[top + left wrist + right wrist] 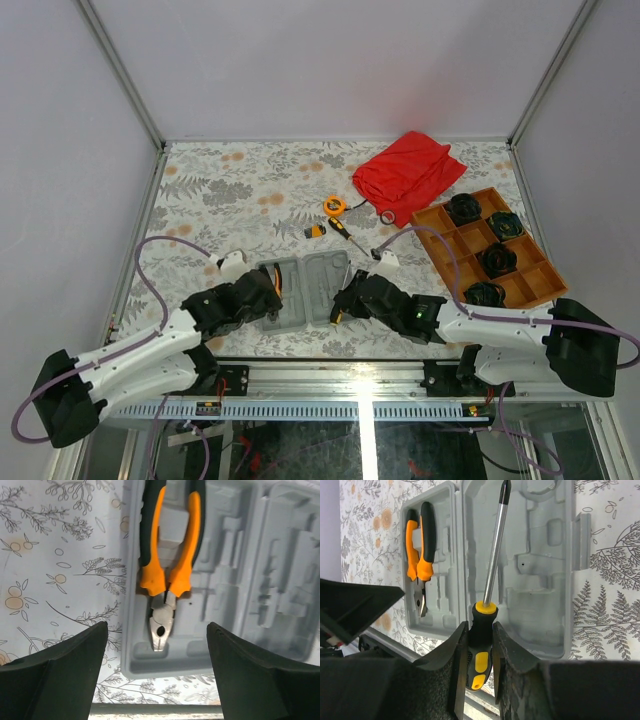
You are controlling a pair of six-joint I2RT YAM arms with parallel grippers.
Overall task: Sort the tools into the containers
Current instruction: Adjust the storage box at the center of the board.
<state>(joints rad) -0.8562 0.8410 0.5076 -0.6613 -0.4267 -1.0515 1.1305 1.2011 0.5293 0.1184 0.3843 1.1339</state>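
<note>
The left claw is hanging wide open, holding nothing, with the pliers lying just beneath it in the left tray. The right claw is clamping the screwdriver by its handle, the shaft reaching ahead over the right tray. The next move is probably lowering it flat into that tray.

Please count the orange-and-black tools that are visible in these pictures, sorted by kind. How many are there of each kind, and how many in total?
Pliers: 1
Screwdrivers: 2 (held screwdriver, loose screwdriver)
Tape measure: 1
Small orange-black piece: 1
Total: 5
</note>
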